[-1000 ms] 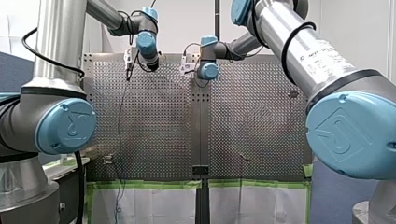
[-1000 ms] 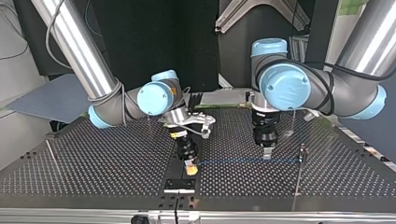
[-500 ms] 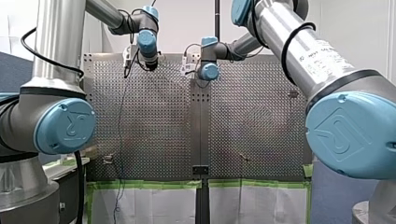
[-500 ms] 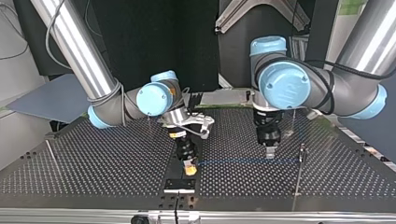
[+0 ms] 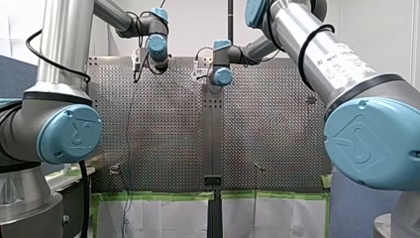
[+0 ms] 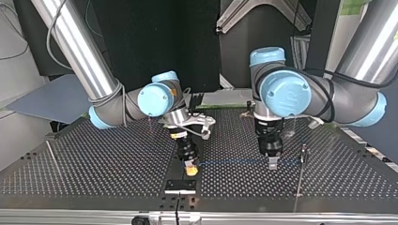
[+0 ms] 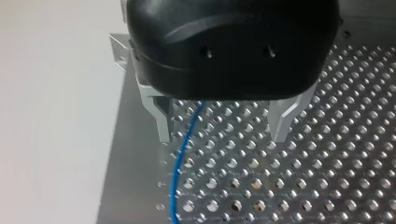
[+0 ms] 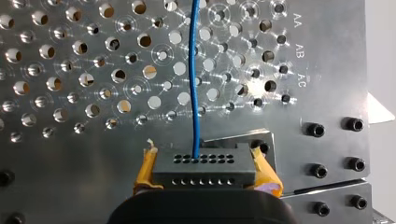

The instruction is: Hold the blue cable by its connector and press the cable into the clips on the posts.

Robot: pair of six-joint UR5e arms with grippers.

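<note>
A thin blue cable (image 6: 239,162) is being stretched low across a perforated metal table (image 6: 94,164). In the top view its long axis is lying from 9 o'clock to 3 o'clock. It is starting at a dark grey block connector with rows of holes (image 8: 204,173) and ending beside a thin metal post (image 6: 300,178) at 3 o'clock.

The connector is being clamped between the yellow pads (image 8: 145,164) of my right gripper (image 8: 203,156), and the cable is leaving it straight ahead of that gripper.

My left gripper (image 7: 222,137), black with metal fingers, is being held spread wide over the cable, near the post. The cable is passing between its fingers, just beside one of them, and appears to be touching neither. This gripper is the nearer one to the post, so the downward press is being judged as its part.

The clip on the post is too small to be made out, so whether the cable is being seated in it cannot be told. In the front view the blue cable is not being made out at all.
</note>
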